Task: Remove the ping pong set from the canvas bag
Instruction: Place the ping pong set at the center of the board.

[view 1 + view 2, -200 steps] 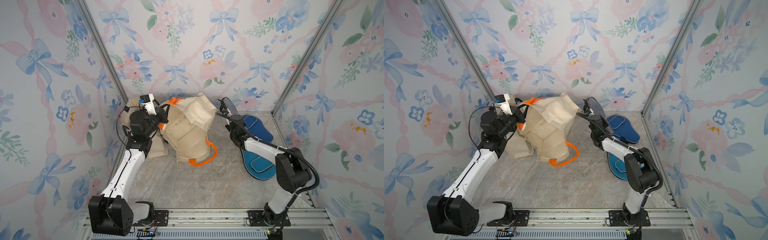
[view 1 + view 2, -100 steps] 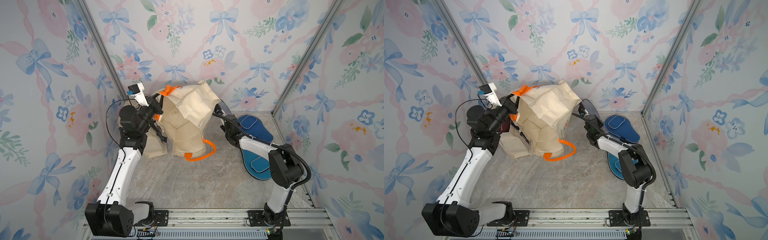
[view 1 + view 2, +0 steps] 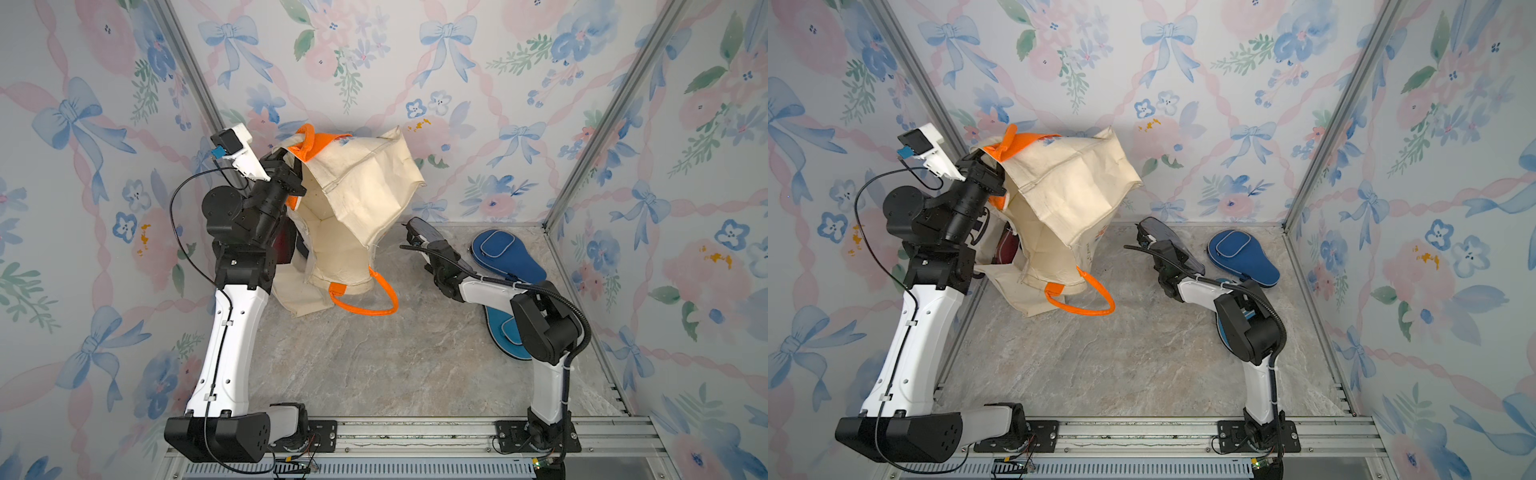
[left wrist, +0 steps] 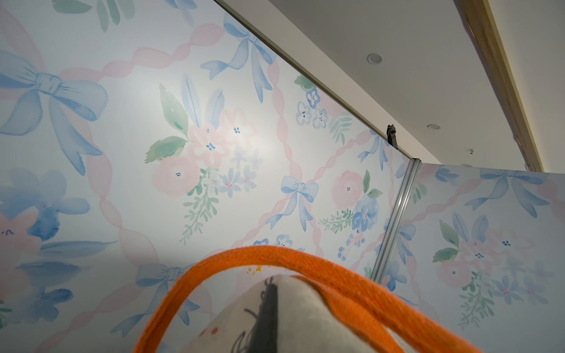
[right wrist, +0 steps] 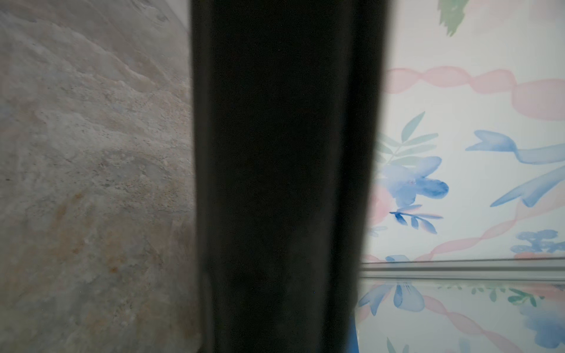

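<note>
Floral-papered walls are enclosing a marbled grey surface (image 3: 374, 374). Left of centre in both top views, the cream canvas bag (image 3: 365, 187) (image 3: 1067, 187) is hanging creased, with its lower edge clear of the surface. The left jaws are clamping tight on its rim beside a woven orange handle (image 4: 275, 259).

Of the ping pong set, a flat black paddle (image 3: 419, 230) is sitting pinched in the right jaws mid-frame. A padded blue case (image 3: 503, 253) is lying at right. Both top views are showing something dark red (image 3: 1009, 249) behind the bag. The right wrist view is blurring the black paddle (image 5: 275, 183) into a dark band.

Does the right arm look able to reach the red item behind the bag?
Probably not: the right arm holds a dark paddle in its jaws, and the canvas bag screens the red item.
</note>
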You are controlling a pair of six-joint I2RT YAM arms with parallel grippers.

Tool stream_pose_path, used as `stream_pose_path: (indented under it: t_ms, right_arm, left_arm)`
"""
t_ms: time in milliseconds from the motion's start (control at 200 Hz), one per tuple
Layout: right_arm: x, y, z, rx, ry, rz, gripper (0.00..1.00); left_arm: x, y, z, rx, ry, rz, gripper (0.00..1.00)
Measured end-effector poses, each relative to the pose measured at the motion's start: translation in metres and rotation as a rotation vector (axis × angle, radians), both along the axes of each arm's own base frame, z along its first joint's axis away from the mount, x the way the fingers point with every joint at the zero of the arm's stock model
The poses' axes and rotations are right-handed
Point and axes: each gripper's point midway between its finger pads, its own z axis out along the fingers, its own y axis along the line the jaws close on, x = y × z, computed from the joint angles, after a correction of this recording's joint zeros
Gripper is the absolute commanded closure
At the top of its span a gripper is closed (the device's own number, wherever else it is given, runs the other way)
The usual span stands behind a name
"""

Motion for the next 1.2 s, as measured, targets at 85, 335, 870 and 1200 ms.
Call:
stream_pose_path:
  t_ms: [85, 335, 870, 1200]
  right_arm:
    - [0.007, 0.010, -0.005, -0.044, -0.009, 0.020, 0.92]
    - [0.028, 0.026, -0.032, -0.185, -0.003, 0.072, 0.90]
    - [0.069, 0.019, -0.050, -0.200, 0.044, 0.078, 0.72]
    - [0.064, 0.013, -0.074, -0.177, 0.107, 0.087, 0.22]
  left_arm:
    - [0.006, 0.001, -0.002, -0.002, 0.022, 0.005, 1.00]
    - [0.027, 0.005, -0.025, -0.004, 0.124, 0.017, 1.00]
    - [0.025, 0.004, -0.018, -0.002, 0.127, 0.013, 1.00]
    - [0.029, 0.002, -0.022, 0.001, 0.140, 0.004, 1.00]
